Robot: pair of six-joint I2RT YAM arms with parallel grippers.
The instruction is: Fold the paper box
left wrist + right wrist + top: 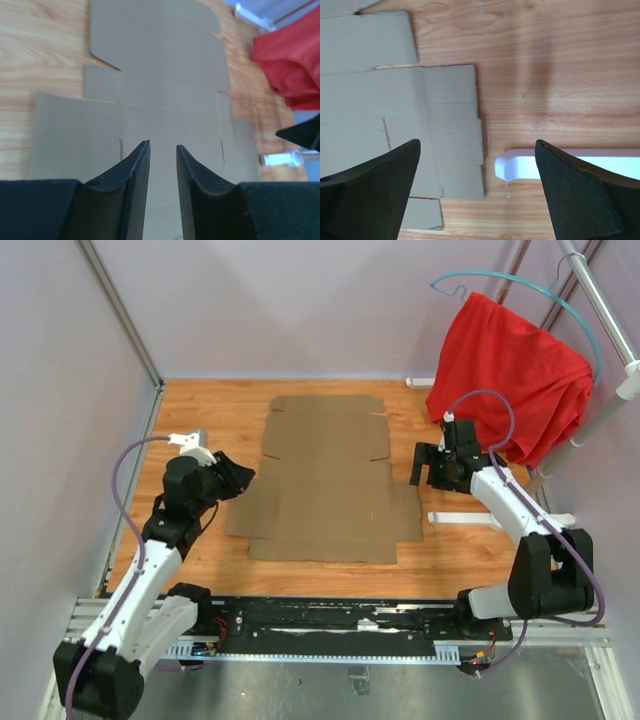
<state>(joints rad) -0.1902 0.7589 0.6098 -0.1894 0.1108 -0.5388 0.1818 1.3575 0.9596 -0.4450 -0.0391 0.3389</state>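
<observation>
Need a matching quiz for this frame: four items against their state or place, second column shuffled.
Column 1
1. plain brown cardboard die-cut sheet
2. red cloth
3. left gripper
4. right gripper

Column 2
A. jaws wide apart, holding nothing
B. lying flat and unfolded on the wooden table
C. jaws a narrow gap apart, holding nothing
D. draped at the far right, off the sheet

Pairs: 1-B; 2-D; 3-C; 4-A

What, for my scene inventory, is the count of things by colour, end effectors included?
Brown: 1, the paper box
Red: 1, the cloth
Teal: 1, the hanger
White: 2, the bars
Black: 2, the left end effector and the right end effector
Total: 7
</observation>
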